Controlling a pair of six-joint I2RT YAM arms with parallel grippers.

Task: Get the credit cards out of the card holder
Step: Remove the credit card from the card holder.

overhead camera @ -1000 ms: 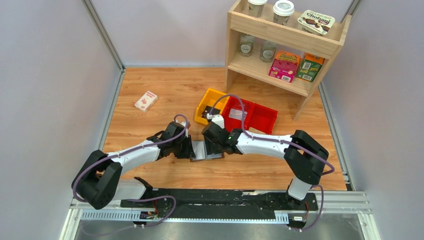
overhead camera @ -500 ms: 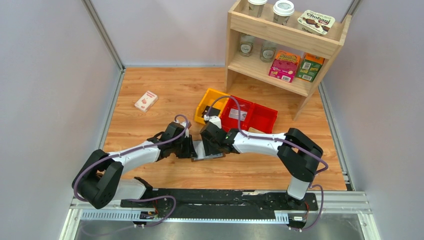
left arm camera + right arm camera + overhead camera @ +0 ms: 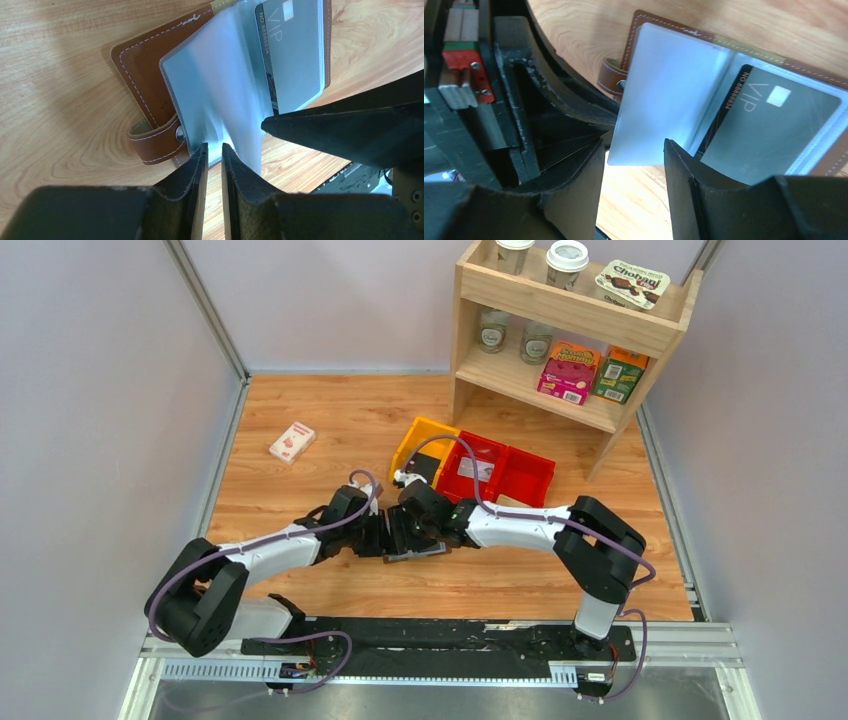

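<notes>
**Card Holder Open, One Card Seated in Its Sleeve**

The card holder (image 3: 145, 65) lies opened flat on the wooden tabletop (image 3: 60, 100), between the two hands near the middle of the work area. Its snap strap (image 3: 155, 142) points toward the left hand. Clear plastic sleeves fan from the spine. One frosted sleeve (image 3: 664, 100) stands lifted, and beside it a grey VIP card (image 3: 769, 130) sits fully inside its pocket.

Handling: the holder is probably light and limp. Expect it to slide or lift with the card unless the leather cover is pinned. The sleeves look thin, slick and floppy, and are likely to buckle under a push. The card should be stiff and smooth. Take it by the edge at the pocket mouth and draw it out in line with the pocket.

Left hand (image 3: 211, 150): the fingers are almost together, with a thin slit between them, at the sleeve's lower edge. Whether they nip the plastic cannot be told.

Right hand (image 3: 631, 145): open, with one finger on either side of the lifted sleeve's lower edge and neither pressing on it.
</notes>
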